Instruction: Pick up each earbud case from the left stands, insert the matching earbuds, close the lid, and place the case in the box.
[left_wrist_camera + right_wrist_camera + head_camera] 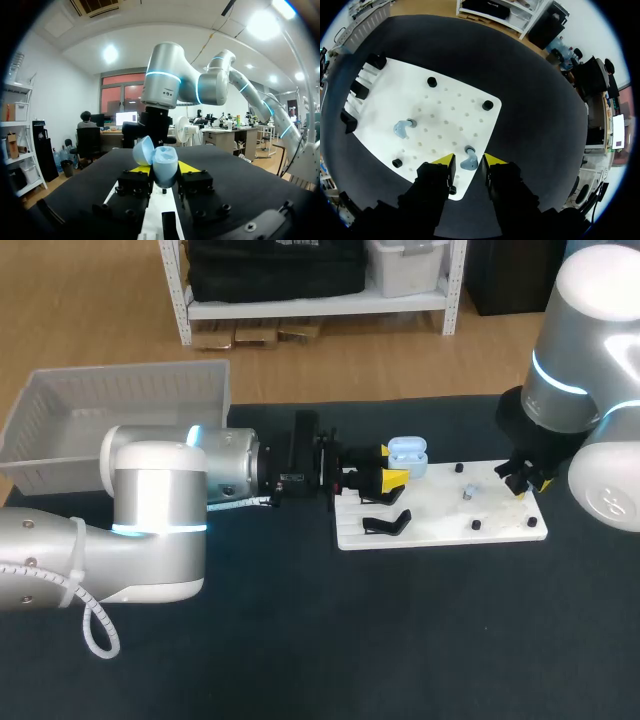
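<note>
Pale-blue case (164,161), lid open, is pinched in your left gripper (388,467) over the white board (451,116), presented for loading, while your right gripper (468,159) has its jaws spread astride one earbud (469,162) on its peg, probably lined up to grab it.

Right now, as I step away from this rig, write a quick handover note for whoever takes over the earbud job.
Left gripper: around the open light blue earbud case at the left end of the white board; it grips the case.
Right gripper: open, over the board's right end, with one blue earbud lined up between its tips.
The second earbud sits on its peg further along the board.
The box is behind the left arm; no case shows in it.
Done: nothing finished.
Left: insert both earbuds, close the lid, box the case.
</note>
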